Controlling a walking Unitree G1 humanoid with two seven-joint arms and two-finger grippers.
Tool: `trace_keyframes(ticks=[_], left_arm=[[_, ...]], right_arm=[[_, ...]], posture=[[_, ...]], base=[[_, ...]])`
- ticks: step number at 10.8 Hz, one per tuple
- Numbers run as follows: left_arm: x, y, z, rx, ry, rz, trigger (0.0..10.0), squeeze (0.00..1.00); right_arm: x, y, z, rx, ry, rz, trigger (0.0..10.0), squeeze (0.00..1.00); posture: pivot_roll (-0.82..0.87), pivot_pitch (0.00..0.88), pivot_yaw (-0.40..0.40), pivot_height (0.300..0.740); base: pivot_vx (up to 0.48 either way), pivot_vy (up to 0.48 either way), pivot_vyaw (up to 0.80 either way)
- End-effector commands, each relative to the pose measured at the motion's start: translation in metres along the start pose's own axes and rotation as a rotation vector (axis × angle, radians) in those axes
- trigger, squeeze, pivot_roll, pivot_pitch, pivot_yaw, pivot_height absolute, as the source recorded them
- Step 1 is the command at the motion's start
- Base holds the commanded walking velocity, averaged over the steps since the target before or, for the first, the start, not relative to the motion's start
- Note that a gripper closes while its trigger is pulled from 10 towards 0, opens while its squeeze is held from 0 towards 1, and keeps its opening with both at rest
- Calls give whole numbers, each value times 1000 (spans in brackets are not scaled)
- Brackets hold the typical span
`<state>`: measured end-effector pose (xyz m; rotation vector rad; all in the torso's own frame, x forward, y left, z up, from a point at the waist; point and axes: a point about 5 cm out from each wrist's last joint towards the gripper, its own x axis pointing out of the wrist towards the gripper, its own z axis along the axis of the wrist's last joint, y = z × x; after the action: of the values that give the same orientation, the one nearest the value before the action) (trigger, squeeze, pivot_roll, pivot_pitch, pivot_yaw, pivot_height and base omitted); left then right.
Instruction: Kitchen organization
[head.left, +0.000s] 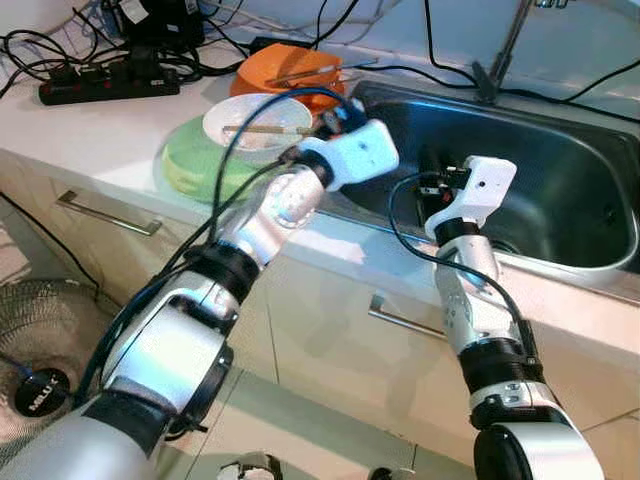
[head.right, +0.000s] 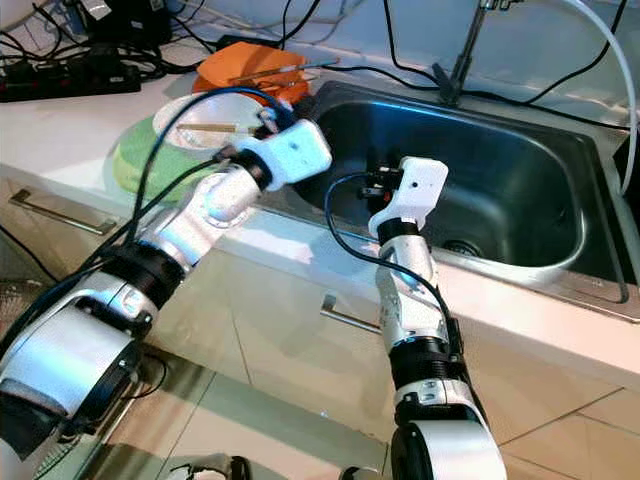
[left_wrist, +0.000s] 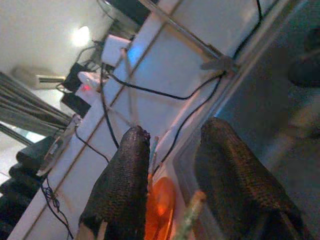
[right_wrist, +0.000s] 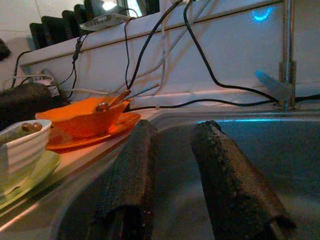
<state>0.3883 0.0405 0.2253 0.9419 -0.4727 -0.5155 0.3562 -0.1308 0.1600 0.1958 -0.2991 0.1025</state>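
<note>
1. Your left tool (left_wrist: 170, 190) hangs at the near left rim of the sink (head.left: 560, 190), close to the stacked dishes; its fingers (left_wrist: 122, 195) stand apart with nothing between them, probably set for a first pick.
2. Your right tool (right_wrist: 185, 190) hovers over the sink basin, fingers parted and empty, likely waiting to receive or steady something.
3. The dishes stand on the tabletop (head.left: 90, 130) left of the sink: a white bowl (head.left: 258, 124) on a green plate (head.left: 195, 162), and behind them an orange bowl (right_wrist: 85, 117) on an orange plate (right_wrist: 107, 131).
4. The chopsticks (head.left: 265, 129) lie flat across the white bowl's rim, long axis running left to right, one end towards your left tool.
5. A spoon (right_wrist: 102, 106) leans in the orange bowl.
</note>
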Motion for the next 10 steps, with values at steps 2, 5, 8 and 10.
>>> trace_keyframes(ticks=[2, 5, 8, 10], left_arm=[[3, -1, -3, 57, 35, -11, 10000, 0], [4, 1, -6, 102, 66, 6, 10000, 0], [1, -7, -15, 119, 104, -5, 10000, 0], [-1, -7, -20, 149, 129, -2, 10000, 0]], right_arm=[[1, -1, 2, 3, -8, -5, 10000, 0], [1, 0, 2, 3, -9, -5, 10000, 0], [-4, 1, -3, 2, -3, -2, 10000, 0], [-4, 4, -3, 8, -4, 5, 10000, 0]], posture=[[55, 54, 13, 740], [50, 61, 15, 740], [37, 0, 36, 740], [40, 0, 36, 740]], base=[[0, 0, 0], [0, 0, 0], [0, 0, 0], [0, 0, 0]])
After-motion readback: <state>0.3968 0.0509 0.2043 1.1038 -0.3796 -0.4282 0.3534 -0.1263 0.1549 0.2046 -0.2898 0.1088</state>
